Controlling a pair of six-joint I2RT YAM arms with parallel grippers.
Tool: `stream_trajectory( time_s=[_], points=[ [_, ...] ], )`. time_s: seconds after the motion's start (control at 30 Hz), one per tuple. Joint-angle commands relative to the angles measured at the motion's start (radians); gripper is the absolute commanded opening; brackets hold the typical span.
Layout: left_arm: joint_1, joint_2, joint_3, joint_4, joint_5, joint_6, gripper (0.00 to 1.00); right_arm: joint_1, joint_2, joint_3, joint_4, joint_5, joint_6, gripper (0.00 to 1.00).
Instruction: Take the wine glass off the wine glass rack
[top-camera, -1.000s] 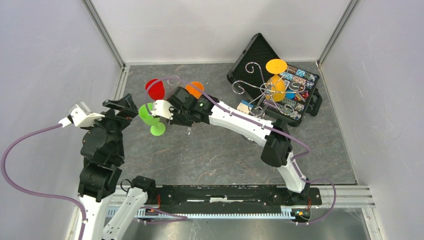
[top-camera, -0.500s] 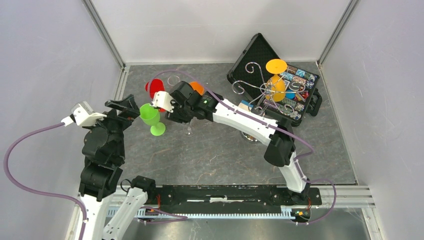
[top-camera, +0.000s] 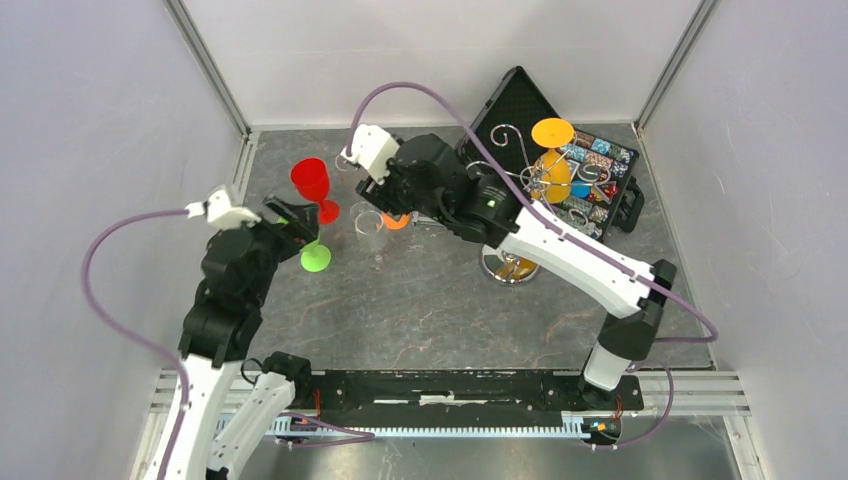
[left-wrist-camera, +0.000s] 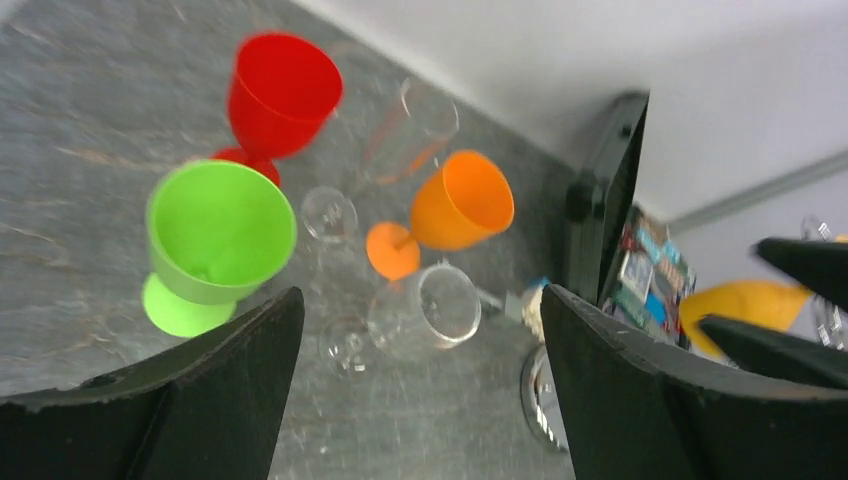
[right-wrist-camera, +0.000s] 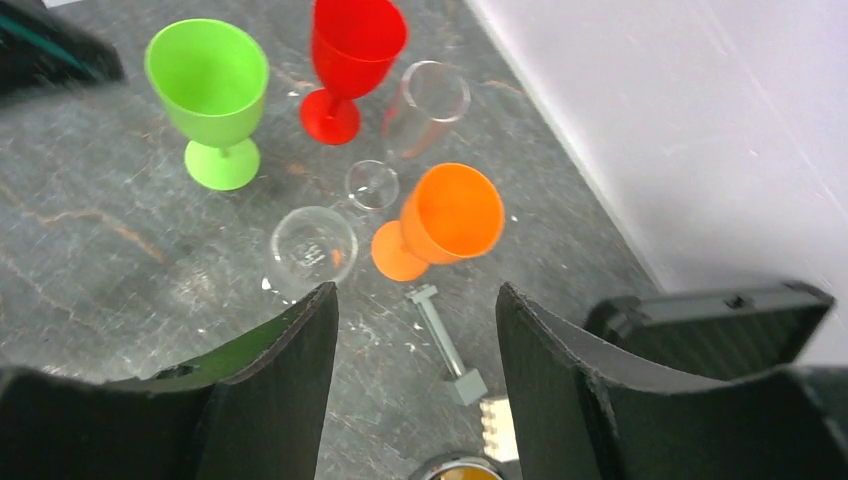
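Top view: the left arm (top-camera: 225, 300) reaches toward 12 o'clock, with the left gripper (top-camera: 297, 227) over the green glass (top-camera: 316, 258). The right arm (top-camera: 570, 255) stretches toward 10 o'clock, its right gripper (top-camera: 392, 200) above the orange glass (top-camera: 397, 221). The wine glass rack (top-camera: 500, 270) stands at 2 o'clock and carries the inverted yellow wine glass (top-camera: 555, 172). Left wrist view: fingers (left-wrist-camera: 230, 400) apart, holding nothing. Right wrist view: fingers (right-wrist-camera: 270, 390) apart, likewise empty.

Bright even light, faint shadows, slight blur
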Motion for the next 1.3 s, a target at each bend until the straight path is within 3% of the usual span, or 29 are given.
stream_trajectory(
  time_s=[0.0, 0.17, 0.43, 0.53, 0.8, 1.27],
  points=[
    [-0.002, 0.177, 0.038, -0.026, 0.252, 0.007, 0.88, -0.004, -0.099, -0.061, 0.043, 0.167, 0.056, 0.64],
    [-0.004, 0.378, 0.083, -0.057, 0.325, 0.064, 0.82, -0.003, -0.195, -0.144, 0.072, 0.223, 0.059, 0.64],
    [-0.041, 0.523, 0.115, -0.034, 0.332, 0.098, 0.75, -0.009, -0.279, -0.246, 0.105, 0.286, 0.052, 0.64],
    [-0.069, 0.570, 0.116, -0.045, 0.293, 0.105, 0.67, -0.012, -0.298, -0.272, 0.117, 0.299, 0.049, 0.64],
    [-0.102, 0.640, 0.131, -0.050, 0.182, 0.107, 0.59, -0.024, -0.346, -0.329, 0.140, 0.308, 0.045, 0.65],
    [-0.111, 0.731, 0.255, -0.094, 0.118, 0.159, 0.14, -0.043, -0.409, -0.384, 0.162, 0.328, 0.040, 0.65]
  ],
)
